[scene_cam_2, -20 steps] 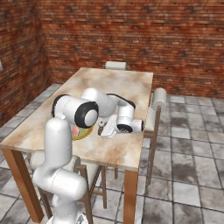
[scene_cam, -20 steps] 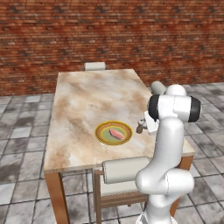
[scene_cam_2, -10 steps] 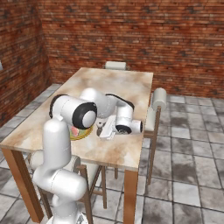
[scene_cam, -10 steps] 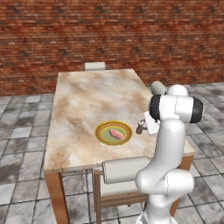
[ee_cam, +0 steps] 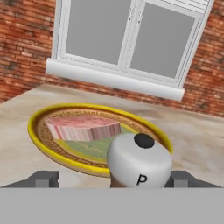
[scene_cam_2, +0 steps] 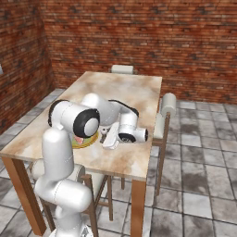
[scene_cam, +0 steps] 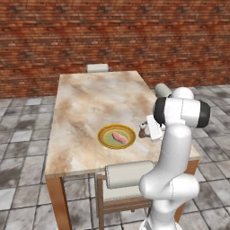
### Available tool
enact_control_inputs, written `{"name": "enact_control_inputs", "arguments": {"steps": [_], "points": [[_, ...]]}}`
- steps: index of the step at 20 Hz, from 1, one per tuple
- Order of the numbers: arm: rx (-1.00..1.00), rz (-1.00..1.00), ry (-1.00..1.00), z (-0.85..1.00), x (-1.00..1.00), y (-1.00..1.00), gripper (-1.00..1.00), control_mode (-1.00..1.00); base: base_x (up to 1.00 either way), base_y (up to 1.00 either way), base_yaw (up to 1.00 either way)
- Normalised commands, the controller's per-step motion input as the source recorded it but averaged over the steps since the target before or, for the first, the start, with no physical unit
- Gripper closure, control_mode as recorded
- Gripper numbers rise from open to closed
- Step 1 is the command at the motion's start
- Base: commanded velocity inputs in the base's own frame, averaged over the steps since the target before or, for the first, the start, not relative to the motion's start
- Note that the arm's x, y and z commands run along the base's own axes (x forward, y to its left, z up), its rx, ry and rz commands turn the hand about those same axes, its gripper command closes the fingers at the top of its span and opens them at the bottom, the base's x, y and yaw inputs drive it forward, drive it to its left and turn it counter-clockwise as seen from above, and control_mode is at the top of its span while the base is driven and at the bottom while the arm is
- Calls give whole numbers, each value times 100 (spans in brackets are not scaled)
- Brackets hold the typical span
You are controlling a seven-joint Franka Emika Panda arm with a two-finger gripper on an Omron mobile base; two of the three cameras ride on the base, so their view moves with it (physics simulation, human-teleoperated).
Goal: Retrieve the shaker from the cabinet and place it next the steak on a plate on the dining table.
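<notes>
Both fingertips (ee_cam: 43, 178) of the low tool (ee_cam: 113, 179) wide around shaker (ee_cam: 139, 162).

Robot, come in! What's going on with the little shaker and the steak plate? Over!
End effector open, fingertips either side of the shaker. Shaker upright on the dining table, right beside the plate with the steak. Nothing in the way.

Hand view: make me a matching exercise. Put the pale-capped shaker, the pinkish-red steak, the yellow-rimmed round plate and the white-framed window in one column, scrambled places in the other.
Things:
1. pale-capped shaker
2. pinkish-red steak
3. yellow-rimmed round plate
4. white-framed window

Places:
A. lying on the plate
B. set in the brick wall beyond the table
C. nearest the camera, between the finger tips
D. on the marbled table, behind the shaker

Pairs: 1-C, 2-A, 3-D, 4-B
</notes>
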Motion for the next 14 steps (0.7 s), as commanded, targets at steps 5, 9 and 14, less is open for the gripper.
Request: {"name": "enact_control_inputs", "arguments": {"steps": [5, 9, 14], "points": [[2, 0, 0, 0, 0, -7, -100, -100, 0, 0, 0], [10, 0, 0, 0, -11, -39, -100, -100, 0, 0, 0], [14, -1, 0, 0, -19, -59, -100, -100, 0, 0, 0]]}}
